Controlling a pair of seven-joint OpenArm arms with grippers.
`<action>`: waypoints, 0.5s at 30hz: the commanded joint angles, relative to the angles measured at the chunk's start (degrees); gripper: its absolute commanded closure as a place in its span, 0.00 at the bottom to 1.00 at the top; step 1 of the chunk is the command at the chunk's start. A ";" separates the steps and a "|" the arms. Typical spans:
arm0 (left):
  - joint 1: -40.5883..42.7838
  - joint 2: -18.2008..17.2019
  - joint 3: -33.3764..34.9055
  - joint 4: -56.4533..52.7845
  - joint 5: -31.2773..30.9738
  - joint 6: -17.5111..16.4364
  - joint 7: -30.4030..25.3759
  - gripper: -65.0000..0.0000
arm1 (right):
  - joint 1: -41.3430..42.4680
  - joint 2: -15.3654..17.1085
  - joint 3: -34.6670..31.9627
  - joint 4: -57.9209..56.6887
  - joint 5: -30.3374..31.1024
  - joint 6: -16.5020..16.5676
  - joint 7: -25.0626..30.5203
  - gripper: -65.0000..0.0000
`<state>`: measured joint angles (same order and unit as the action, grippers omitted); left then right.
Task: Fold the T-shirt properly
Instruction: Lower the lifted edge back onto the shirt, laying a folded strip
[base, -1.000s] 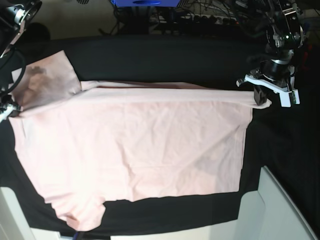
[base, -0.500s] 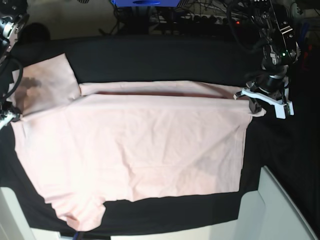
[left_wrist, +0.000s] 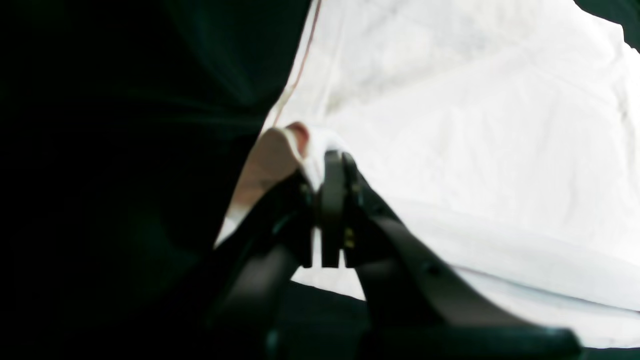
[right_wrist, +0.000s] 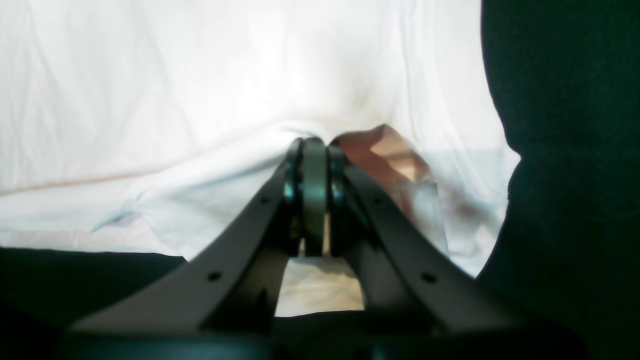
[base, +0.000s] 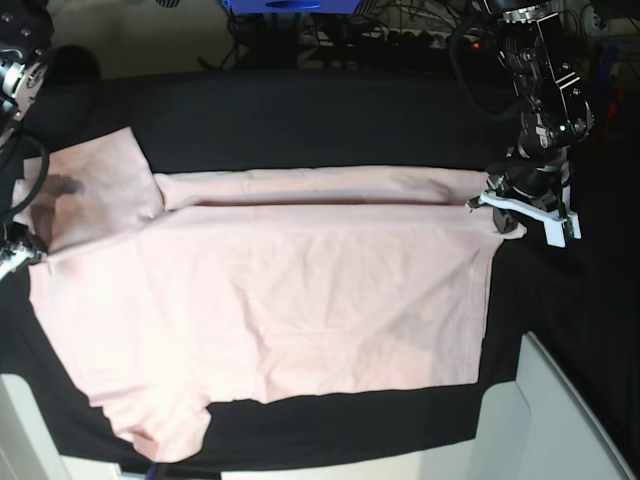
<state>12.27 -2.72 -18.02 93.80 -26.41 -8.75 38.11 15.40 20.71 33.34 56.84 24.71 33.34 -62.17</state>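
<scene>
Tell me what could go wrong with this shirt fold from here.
Both pincers grip thin pinches: the left pincer at a corner of the T-shirt, the right pincer at the opposite edge. Either pinch could slip. The sleeve lies splayed, so it may fold in crooked.

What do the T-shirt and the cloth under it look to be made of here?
T-shirt: looks like thin, soft woven or knit fabric, likely cotton, matte pale pink; it creases finely and bunches where the left claw pinches it.
Table cloth: matte black textile, apparently; it shows soft folds and no shine, but the weave is too dark to make out.
</scene>
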 joint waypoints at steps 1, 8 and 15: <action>-0.89 -0.58 -0.13 1.01 -0.27 0.27 -1.40 1.00 | 1.35 1.31 0.02 0.26 0.74 0.02 1.21 1.00; -3.53 -0.58 -0.13 -2.24 -0.27 0.27 -1.40 1.00 | 1.61 1.31 0.02 -0.27 0.74 0.02 3.23 1.00; -4.76 -0.58 -0.13 -3.82 -0.27 0.27 -1.67 1.00 | 2.40 1.14 0.02 -0.27 0.74 0.02 3.93 1.00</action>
<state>8.51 -2.72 -18.02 88.97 -26.41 -8.73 37.93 16.10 20.62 33.34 55.68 24.49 33.28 -59.72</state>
